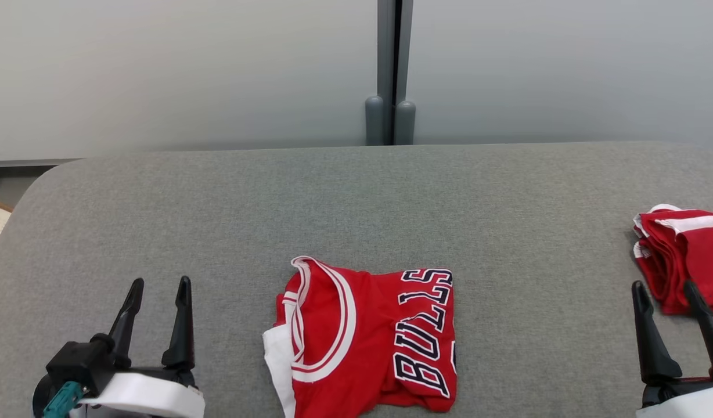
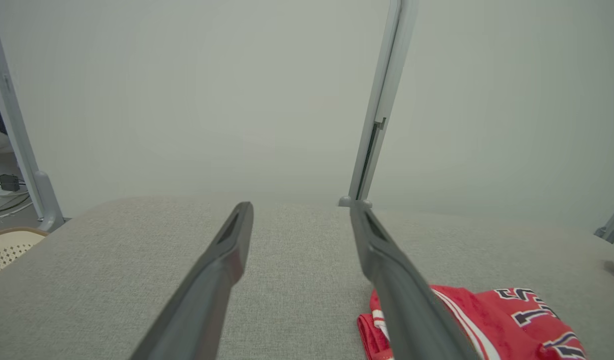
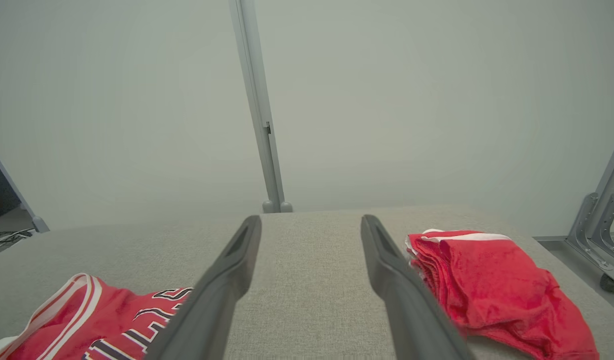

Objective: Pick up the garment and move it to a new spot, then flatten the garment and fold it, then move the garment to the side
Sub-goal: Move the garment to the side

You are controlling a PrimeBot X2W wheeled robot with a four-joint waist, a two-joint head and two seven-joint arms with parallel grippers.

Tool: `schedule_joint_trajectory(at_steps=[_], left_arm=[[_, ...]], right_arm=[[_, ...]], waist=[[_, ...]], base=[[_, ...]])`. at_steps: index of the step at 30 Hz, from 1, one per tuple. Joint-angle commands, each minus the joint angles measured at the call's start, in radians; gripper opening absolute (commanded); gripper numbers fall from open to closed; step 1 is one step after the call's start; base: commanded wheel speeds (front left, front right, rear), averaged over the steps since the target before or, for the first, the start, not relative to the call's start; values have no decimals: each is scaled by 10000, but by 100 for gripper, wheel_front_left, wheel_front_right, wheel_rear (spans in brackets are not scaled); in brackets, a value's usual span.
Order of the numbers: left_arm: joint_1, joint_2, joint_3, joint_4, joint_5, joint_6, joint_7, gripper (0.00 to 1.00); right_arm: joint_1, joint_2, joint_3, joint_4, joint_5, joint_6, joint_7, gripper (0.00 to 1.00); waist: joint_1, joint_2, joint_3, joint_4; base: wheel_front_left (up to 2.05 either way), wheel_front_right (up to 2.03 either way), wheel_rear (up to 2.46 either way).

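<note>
Neatly folded garment [image 1: 365,339], collar [image 1: 321,316] toward robot's left, lettering [image 1: 424,332] near-to-far.

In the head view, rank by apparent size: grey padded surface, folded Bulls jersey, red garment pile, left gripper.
1. grey padded surface
2. folded Bulls jersey
3. red garment pile and left gripper: look alike; the pile is cropped by the frame edge, so unranked.
</note>
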Motion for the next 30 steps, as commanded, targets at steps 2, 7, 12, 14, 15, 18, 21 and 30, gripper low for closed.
schedule_joint_trajectory(at_steps=[2, 7, 12, 14, 15, 18, 21, 30], left_arm=[[-375, -67, -106, -78, 28, -5, -32, 100], [-1057, -266, -406, -304, 197, -105, -187, 100], [-1642, -488, -627, -397, 235, -277, -336, 100], [-1772, -574, -649, -430, 243, -301, -386, 100], [-1772, -574, -649, -430, 243, -301, -386, 100], [-1867, -690, -632, -481, 229, -348, -432, 100], [-1909, -720, -572, -500, 283, -362, -458, 100], [-1940, -750, -257, -802, 530, -437, -469, 100]], right_arm=[[-6, 69, 91, 276, -109, -2, 78, 100], [-533, 247, 696, 1226, -74, -2, -6, 100], [-958, 547, 1491, 2691, 127, -1, 15, 100], [-1055, 636, 1757, 3260, 218, -2, 18, 100], [-1055, 636, 1757, 3260, 218, -2, 18, 100], [-1159, 719, 1917, 4056, 247, -2, 331, 100], [-1284, 761, 1842, 4432, 105, -2, 558, 79], [-1420, 191, 1646, 3799, -203, -15, 906, 0]], waist=[[0, 0, 245, 465], [0, 0, 885, 1353], [0, 0, 1415, 2255], [0, 0, 1560, 2503], [0, 0, 1560, 2503], [0, 0, 1760, 2703], [0, 0, 1860, 2746], [0, 0, 1954, 2142]], base=[[0, 0, 0], [0, 0, 0], [0, 0, 0], [0, 0, 0], [0, 0, 0], [0, 0, 0], [0, 0, 0], [0, 0, 0]])
